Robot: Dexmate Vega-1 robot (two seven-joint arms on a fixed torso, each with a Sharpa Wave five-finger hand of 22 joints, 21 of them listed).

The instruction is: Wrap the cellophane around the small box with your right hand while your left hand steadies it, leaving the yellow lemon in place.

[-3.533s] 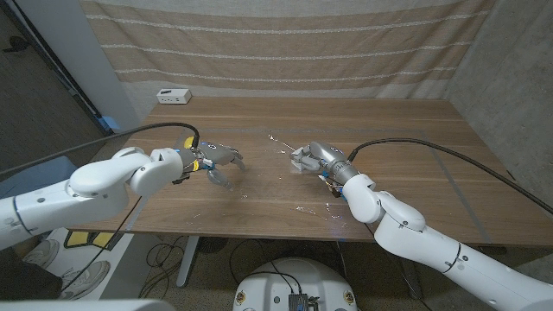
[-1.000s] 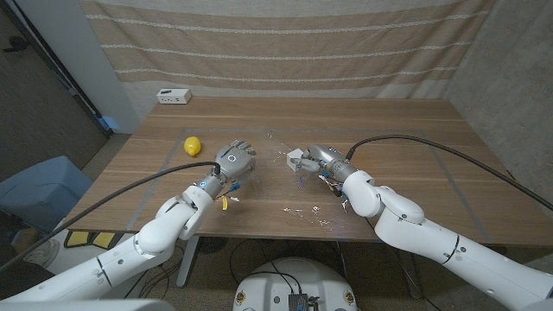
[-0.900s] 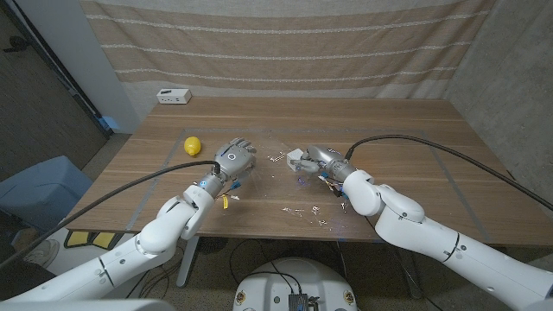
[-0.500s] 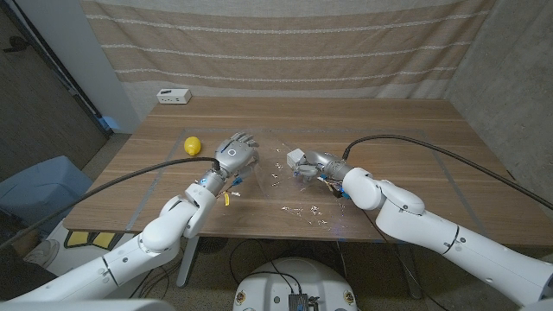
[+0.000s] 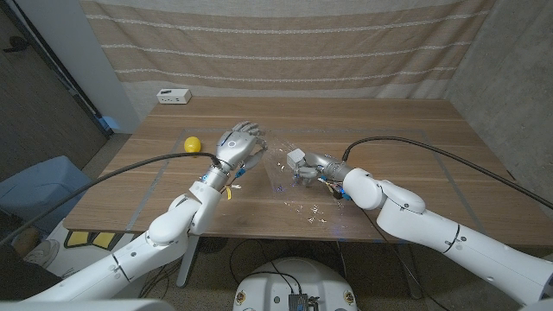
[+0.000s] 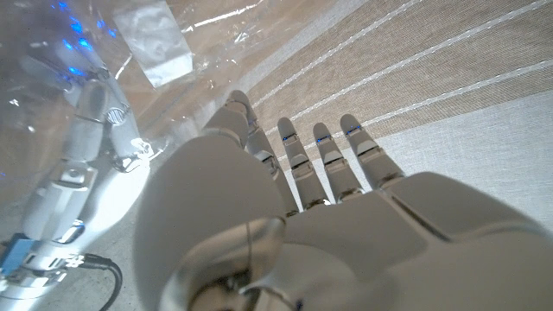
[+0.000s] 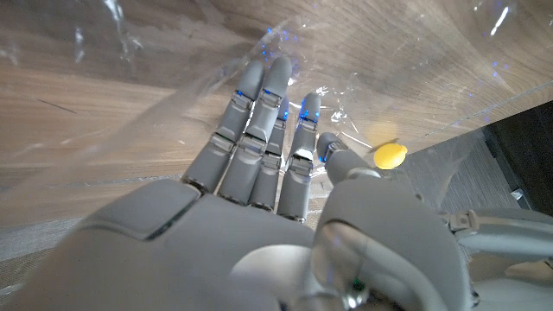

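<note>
The small white box (image 5: 295,157) sits mid-table under crinkled clear cellophane (image 5: 294,197). My right hand (image 5: 311,168) reaches it from the right, fingertips at the box. In the right wrist view that hand (image 7: 259,173) has straight, close fingers against the cellophane (image 7: 164,95); whether it pinches the film is unclear. My left hand (image 5: 238,142) hovers partly open just left of the box, fingers at the cellophane's edge. The left wrist view shows its palm side, with the box (image 6: 155,52) beyond. The yellow lemon (image 5: 193,144) lies further left, apart from both hands.
A small white device (image 5: 174,96) sits at the table's (image 5: 397,130) far left corner. A striped curtain hangs behind. A blue bin (image 5: 34,186) stands on the floor left of the table. Black cables trail from both arms.
My left hand has lifted and moved away from me, toward the box's left side, fingers closing partway. The box and right hand shifted slightly left and nearer, and the cellophane glints moved with them.
</note>
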